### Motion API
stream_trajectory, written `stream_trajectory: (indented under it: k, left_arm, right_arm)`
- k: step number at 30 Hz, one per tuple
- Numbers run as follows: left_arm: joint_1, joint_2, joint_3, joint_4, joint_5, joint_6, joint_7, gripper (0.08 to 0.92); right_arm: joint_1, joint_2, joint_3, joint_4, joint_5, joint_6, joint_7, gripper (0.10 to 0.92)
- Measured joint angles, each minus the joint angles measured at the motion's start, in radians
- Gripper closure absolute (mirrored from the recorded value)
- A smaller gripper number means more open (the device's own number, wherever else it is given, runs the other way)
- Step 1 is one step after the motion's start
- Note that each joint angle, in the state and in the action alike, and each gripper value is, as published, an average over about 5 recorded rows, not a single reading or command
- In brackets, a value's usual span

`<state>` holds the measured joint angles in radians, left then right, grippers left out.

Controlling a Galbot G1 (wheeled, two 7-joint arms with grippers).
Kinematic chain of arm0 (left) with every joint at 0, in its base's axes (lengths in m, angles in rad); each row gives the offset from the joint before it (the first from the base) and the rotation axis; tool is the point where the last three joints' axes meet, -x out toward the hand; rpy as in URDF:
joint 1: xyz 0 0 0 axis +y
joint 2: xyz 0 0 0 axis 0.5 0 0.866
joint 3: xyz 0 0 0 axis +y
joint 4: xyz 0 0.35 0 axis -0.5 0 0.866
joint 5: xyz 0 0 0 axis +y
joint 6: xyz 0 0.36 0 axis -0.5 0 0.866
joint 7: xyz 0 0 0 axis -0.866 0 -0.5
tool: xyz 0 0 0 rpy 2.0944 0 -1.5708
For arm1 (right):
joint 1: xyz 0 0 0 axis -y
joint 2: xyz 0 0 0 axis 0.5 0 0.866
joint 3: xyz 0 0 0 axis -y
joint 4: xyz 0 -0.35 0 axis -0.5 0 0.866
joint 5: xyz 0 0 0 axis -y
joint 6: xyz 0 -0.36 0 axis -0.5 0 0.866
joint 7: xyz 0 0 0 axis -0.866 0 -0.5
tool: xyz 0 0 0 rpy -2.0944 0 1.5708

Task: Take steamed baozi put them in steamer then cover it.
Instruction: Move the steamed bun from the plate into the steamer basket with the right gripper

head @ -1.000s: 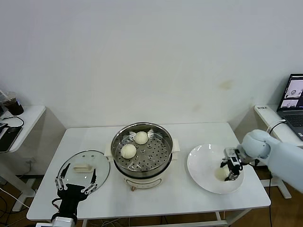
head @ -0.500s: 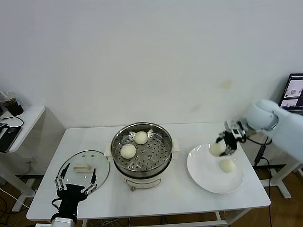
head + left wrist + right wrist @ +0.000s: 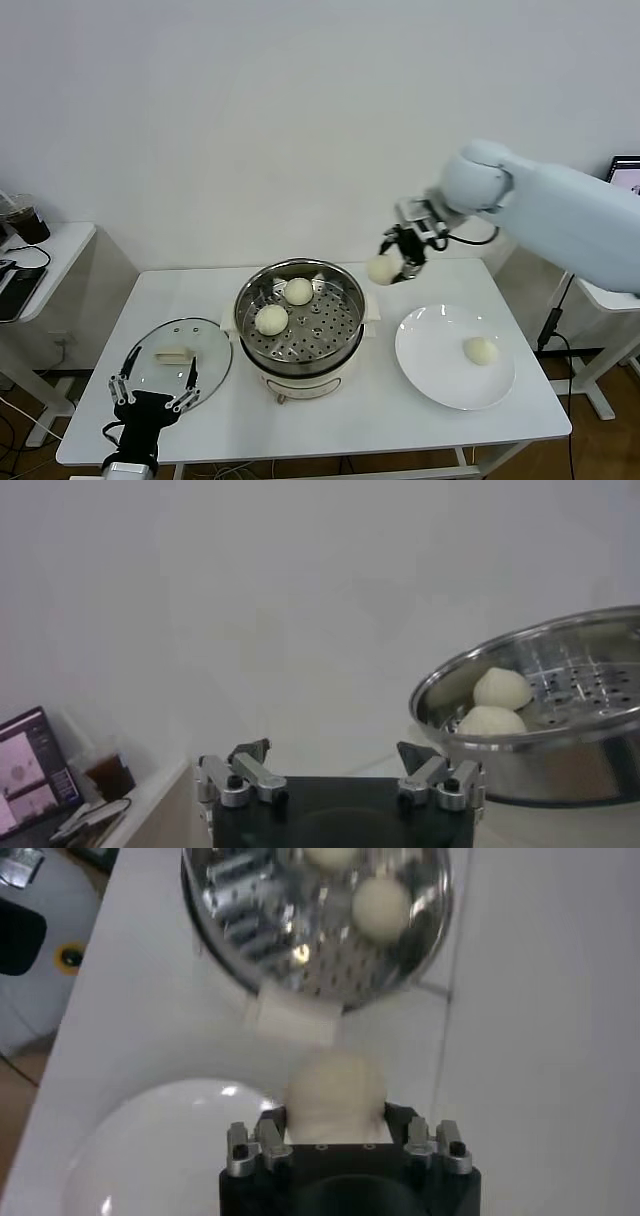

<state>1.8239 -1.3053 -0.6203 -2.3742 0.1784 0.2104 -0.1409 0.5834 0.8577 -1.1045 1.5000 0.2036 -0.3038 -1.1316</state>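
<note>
At the near left corner of the white table (image 3: 400,420), the left gripper (image 3: 150,390) is held high and idle with its fingers spread apart, holding nothing. Just past it lies the glass cover (image 3: 178,358), flat on the table with its cream handle up, beside the steamer and not on it.

In the middle of the table stands the steamer (image 3: 300,325), a shiny metal pot on a cream base. Two buns rest on its perforated tray: one (image 3: 271,319) toward the near left, one (image 3: 298,291) farther back. The left wrist view shows the same two buns (image 3: 503,689) sitting side by side inside the pot's rim (image 3: 560,650).

To the right of the steamer is a flat white plate (image 3: 440,375) with a single bun (image 3: 481,350) lying on its right half.

Farther back, the right gripper (image 3: 398,262) hangs in the air above the table, between the plate and the steamer's far right rim. Its fingers are clamped around a fourth bun (image 3: 381,269). The right wrist view shows this bun (image 3: 335,1093) pinched between the fingers, with the steamer (image 3: 320,928) and the plate's edge (image 3: 150,1138) below.
</note>
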Motion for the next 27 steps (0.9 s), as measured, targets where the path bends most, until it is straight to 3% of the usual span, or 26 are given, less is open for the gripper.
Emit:
stream_trajectory:
  k: [14,27]
  left_arm:
    - [0.023,-0.02,-0.028,-0.022,0.001,-0.004,-0.002,0.177]
    - [0.034,-0.038,-0.036,-0.035,0.003,-0.008,-0.004,0.177]
  right_arm:
    - [-0.042,0.252,-0.079,-0.036,-0.063,0.109,0.09,0.406]
    - [-0.117,0.355,-0.134,-0.039,-0.214,0.253,0.127,0.406]
